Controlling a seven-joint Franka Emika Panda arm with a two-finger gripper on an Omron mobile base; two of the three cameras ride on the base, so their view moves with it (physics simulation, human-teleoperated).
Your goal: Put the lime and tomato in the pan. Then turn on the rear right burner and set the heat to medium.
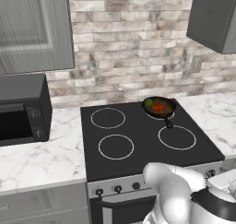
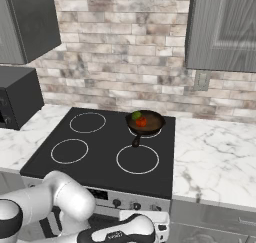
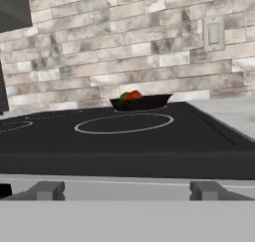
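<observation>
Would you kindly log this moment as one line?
small green lime and red-orange tomato: in dark brown skillet pan | pan: on rear right burner | knobs: untouched

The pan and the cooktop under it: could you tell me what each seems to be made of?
The pan looks like dark brown metal with a dull finish and a black handle, perhaps plastic. The cooktop looks like smooth black glass, flat with thin white rings printed on it. Both are rendered, so this stays a guess.
</observation>
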